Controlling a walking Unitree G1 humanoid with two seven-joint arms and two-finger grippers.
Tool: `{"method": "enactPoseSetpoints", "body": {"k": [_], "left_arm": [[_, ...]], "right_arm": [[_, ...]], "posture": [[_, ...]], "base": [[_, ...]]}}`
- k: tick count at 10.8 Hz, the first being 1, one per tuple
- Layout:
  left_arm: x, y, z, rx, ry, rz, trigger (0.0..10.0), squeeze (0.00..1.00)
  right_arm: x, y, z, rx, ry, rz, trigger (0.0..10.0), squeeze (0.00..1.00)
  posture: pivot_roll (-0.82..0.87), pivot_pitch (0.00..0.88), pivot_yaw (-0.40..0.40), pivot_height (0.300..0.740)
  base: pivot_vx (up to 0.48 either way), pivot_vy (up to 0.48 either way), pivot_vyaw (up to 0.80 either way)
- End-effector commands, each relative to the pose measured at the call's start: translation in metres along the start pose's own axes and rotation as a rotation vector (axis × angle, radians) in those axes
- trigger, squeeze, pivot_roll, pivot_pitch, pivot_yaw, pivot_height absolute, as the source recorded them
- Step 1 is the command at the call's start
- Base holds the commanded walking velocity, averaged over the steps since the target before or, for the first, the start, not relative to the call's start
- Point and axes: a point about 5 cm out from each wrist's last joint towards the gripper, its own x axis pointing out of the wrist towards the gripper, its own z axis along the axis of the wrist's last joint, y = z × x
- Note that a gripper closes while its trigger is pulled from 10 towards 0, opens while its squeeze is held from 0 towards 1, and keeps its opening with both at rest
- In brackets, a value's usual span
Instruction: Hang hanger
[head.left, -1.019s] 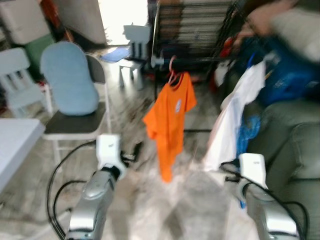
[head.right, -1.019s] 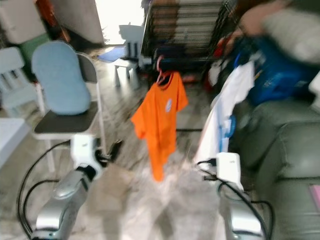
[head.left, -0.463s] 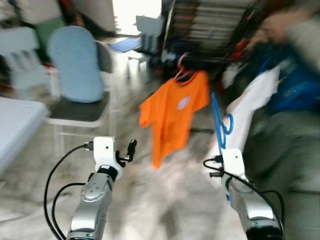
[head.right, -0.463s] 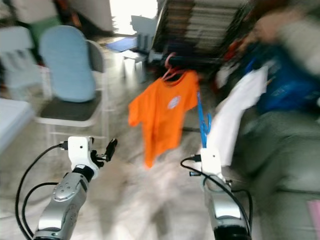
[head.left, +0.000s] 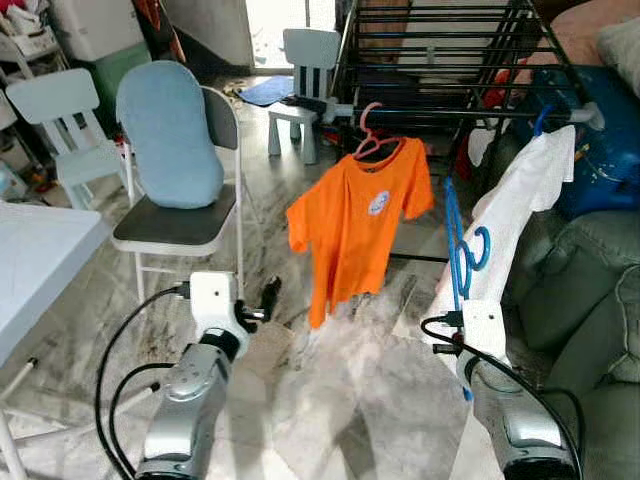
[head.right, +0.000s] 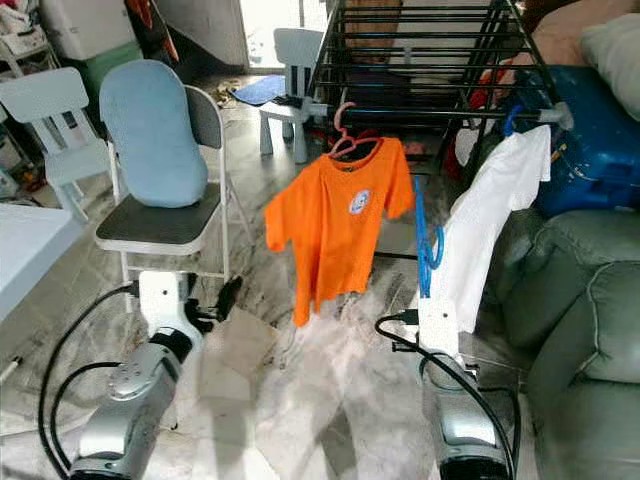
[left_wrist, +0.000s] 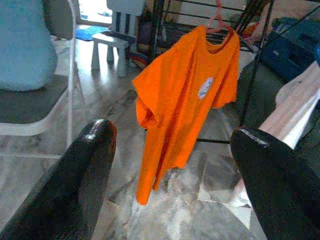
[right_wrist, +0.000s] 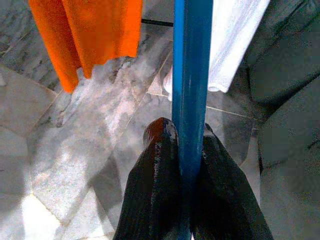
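My right gripper (right_wrist: 184, 131) is shut on a blue plastic hanger (head.left: 459, 250), which stands upright in front of me, hook out to the right. Its blue bar (right_wrist: 192, 70) runs straight between the two black fingers. Beyond it stands a black drying rack whose front rail (head.left: 470, 115) carries an orange T-shirt (head.left: 355, 220) on a pink hanger (head.left: 372, 140) and a white shirt (head.left: 520, 195) at the right end. The blue hanger is lower than the rail and between the two shirts. My left gripper (left_wrist: 170, 140) is held low at the left, open and empty, facing the orange shirt.
A folding chair with a light blue cushion (head.left: 170, 140) stands at the left, with small white chairs (head.left: 305, 70) behind it. A white table's edge (head.left: 35, 270) is at the near left. A green sofa (head.left: 590, 290) fills the right side beside the rack.
The head camera has swung and settled, so the picture is sharp now. My right arm holds the blue hanger upright in view; the left arm stays much the same.
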Motion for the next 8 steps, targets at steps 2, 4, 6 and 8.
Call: {"method": "enactPoseSetpoints", "body": {"k": [2, 4, 6, 8], "left_arm": [[-0.0036, 0.0012, -0.0043, -0.004, 0.024, -0.006, 10.0, 0.00], [-0.0032, 0.0008, -0.0042, -0.010, 0.027, -0.013, 10.0, 0.00], [-0.0020, 0.0018, -0.0032, -0.011, 0.026, -0.015, 10.0, 0.00], [-0.0012, 0.0002, -0.0030, -0.013, 0.026, -0.023, 10.0, 0.00]], "right_arm": [[-0.0018, 0.0039, 0.0044, 0.017, -0.019, 0.020, 10.0, 0.00], [-0.0011, 0.0052, 0.0066, 0.024, -0.022, 0.027, 10.0, 0.00], [-0.0010, 0.0052, 0.0072, 0.025, -0.023, 0.030, 10.0, 0.00], [-0.0008, 0.0055, 0.0061, 0.029, -0.017, 0.033, 10.0, 0.00]], "posture": [[-0.16, 0.000, 0.057, 0.740], [-0.16, 0.000, 0.058, 0.740], [-0.16, 0.000, 0.059, 0.740], [-0.16, 0.000, 0.060, 0.740]], "base": [[0.293, 0.000, 0.00], [0.362, 0.000, 0.00], [0.394, 0.274, 0.00], [0.390, 0.277, 0.00]]}}
